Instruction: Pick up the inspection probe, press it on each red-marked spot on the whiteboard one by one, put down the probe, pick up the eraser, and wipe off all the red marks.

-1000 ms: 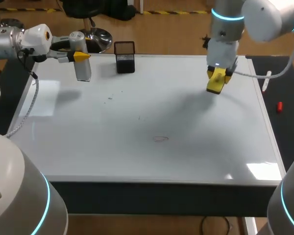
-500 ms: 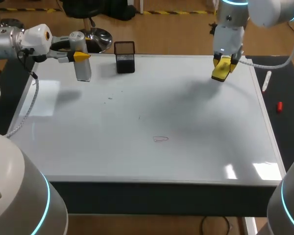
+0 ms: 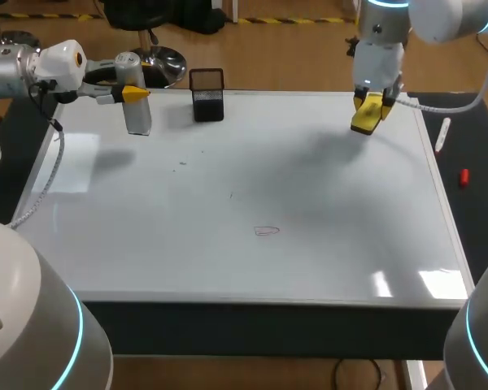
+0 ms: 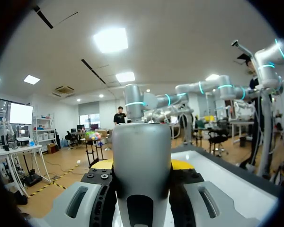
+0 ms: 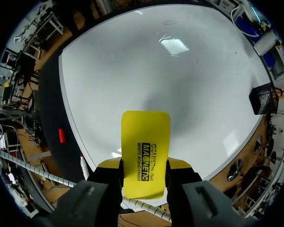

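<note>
Right gripper (image 3: 368, 112) pulled back — clamping eraser (image 5: 145, 146), lengthwise toward whiteboard (image 5: 156, 61), left gripper (image 3: 134, 94) seemingly holding upright probe (image 3: 138, 120)

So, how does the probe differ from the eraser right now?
The probe is grey, the eraser yellow. The probe is a round upright cylinder; the eraser is a flat slab. The probe is at the far left corner of the whiteboard, the eraser near its far right. Shared: each is gripped between fingers, by the left gripper and right gripper.
</note>
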`<state>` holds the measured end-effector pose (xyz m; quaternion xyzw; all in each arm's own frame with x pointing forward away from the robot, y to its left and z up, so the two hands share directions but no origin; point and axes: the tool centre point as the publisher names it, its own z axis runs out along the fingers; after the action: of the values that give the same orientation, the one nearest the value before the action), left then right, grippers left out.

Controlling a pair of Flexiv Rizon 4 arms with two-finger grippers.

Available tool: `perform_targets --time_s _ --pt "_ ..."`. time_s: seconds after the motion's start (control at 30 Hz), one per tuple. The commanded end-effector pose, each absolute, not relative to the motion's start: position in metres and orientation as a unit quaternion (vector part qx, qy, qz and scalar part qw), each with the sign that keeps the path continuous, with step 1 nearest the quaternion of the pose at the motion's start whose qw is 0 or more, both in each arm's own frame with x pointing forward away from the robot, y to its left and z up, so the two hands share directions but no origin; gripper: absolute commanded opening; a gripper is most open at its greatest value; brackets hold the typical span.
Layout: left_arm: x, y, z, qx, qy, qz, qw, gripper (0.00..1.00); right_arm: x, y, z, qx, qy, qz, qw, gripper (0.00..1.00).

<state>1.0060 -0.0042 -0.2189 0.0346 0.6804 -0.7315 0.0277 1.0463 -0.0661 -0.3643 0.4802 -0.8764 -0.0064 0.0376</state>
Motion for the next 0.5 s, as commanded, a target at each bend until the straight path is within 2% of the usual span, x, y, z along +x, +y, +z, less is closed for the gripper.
perform_targets --time_s 0.03,0.3,0.5 --pt "1.004 -0.005 -0.217 0.033 0.681 -0.731 0.031 0.00 1.046 -0.067 -0.363 0.481 -0.876 -0.005 0.038 0.00" --pt "0.994 -0.017 -0.210 0.050 0.686 -0.725 0.028 0.00 1.046 -0.067 -0.363 0.481 -0.876 -0.005 0.038 0.00" --pt "0.956 -0.048 -0.203 0.085 0.691 -0.718 -0.006 0.00 1.046 -0.067 -0.363 0.481 -0.876 -0.005 0.038 0.00"
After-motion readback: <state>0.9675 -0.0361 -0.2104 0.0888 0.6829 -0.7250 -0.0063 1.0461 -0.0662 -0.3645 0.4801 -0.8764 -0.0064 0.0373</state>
